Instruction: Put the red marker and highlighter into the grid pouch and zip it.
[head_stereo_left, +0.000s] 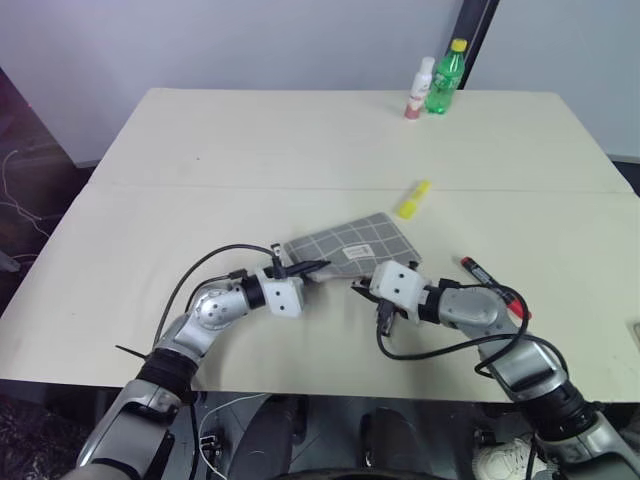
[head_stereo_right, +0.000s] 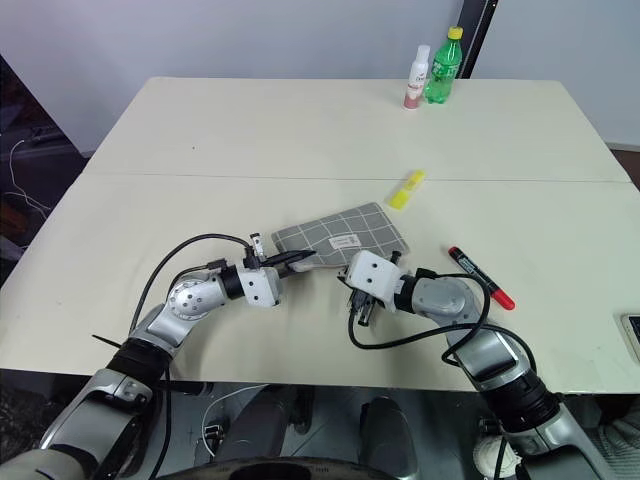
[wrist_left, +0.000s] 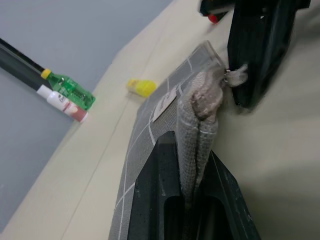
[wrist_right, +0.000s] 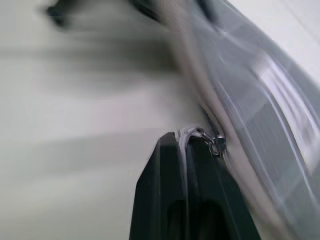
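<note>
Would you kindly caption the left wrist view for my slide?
Left tool pinches the grid pouch edge while the right tool grips its zipper pull.

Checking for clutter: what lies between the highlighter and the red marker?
Nothing: in the left eye view, bare table separates the highlighter from the red marker.

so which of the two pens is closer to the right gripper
The red marker, lying on the table just beyond the right arm. The yellow highlighter lies farther up the table, past the grid pouch.
</note>
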